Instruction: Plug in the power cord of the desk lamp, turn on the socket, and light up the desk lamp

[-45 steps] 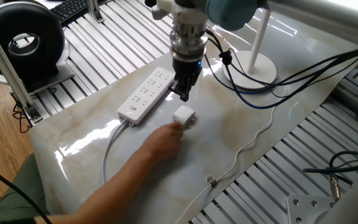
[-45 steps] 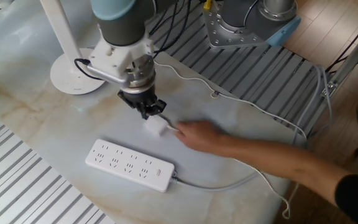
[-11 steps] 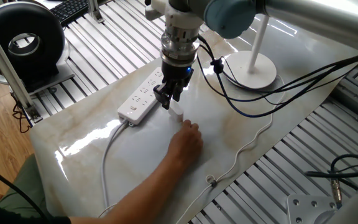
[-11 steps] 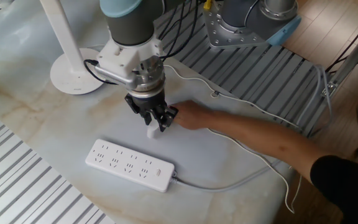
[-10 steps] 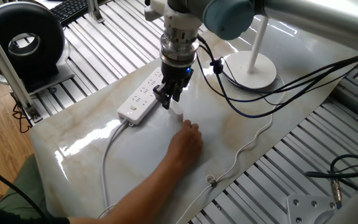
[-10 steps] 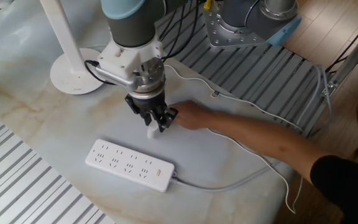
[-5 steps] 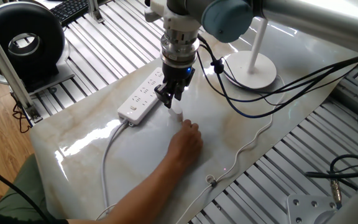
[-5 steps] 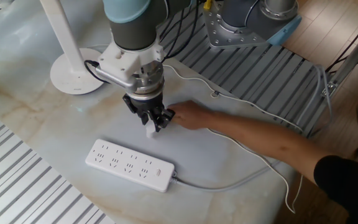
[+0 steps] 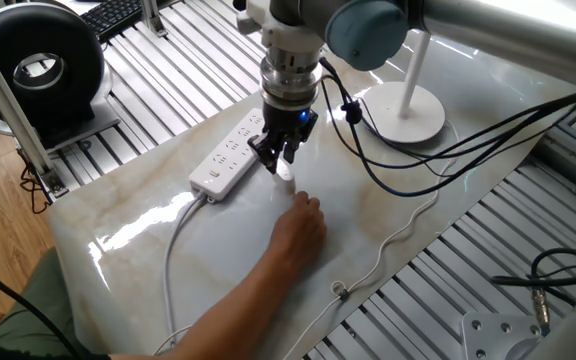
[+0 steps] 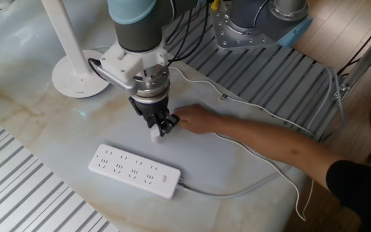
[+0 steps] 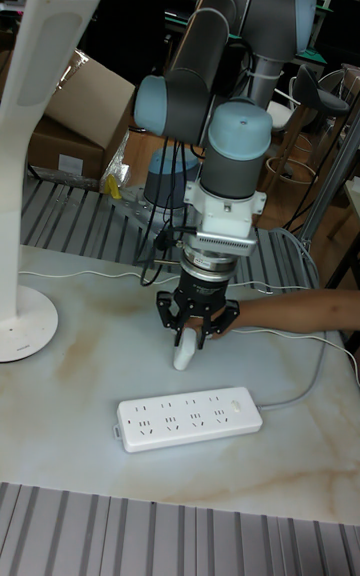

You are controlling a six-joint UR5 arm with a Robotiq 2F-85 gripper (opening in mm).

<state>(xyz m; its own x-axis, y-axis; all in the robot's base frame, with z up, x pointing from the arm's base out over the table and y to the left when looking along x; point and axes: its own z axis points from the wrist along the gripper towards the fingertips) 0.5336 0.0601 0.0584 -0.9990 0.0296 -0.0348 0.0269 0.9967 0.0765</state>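
The power cord's small white plug (image 9: 285,176) (image 10: 155,136) (image 11: 185,354) is held up above the marble table, just beside the socket (image 9: 230,155) (image 10: 134,171) (image 11: 190,418), a long white strip. My gripper (image 9: 280,160) (image 10: 160,127) (image 11: 195,336) points straight down over the plug, and its fingers are open around the plug's upper part. A person's hand (image 9: 303,225) (image 10: 195,119) holds the plug from the other side. The thin white cord (image 9: 398,235) (image 10: 250,103) trails away across the table. The desk lamp's round base (image 9: 408,110) (image 10: 76,77) (image 11: 25,321) sits farther back.
A black ring-shaped device (image 9: 38,65) stands off the table's corner. The strip's thicker pale cable (image 9: 173,250) runs off the table edge. Black robot cables (image 9: 438,140) hang near the lamp. The person's forearm (image 10: 282,151) lies across the table.
The fingers have opened around the plug since a second ago, and the gripper has shifted slightly. The hand stays at the plug.
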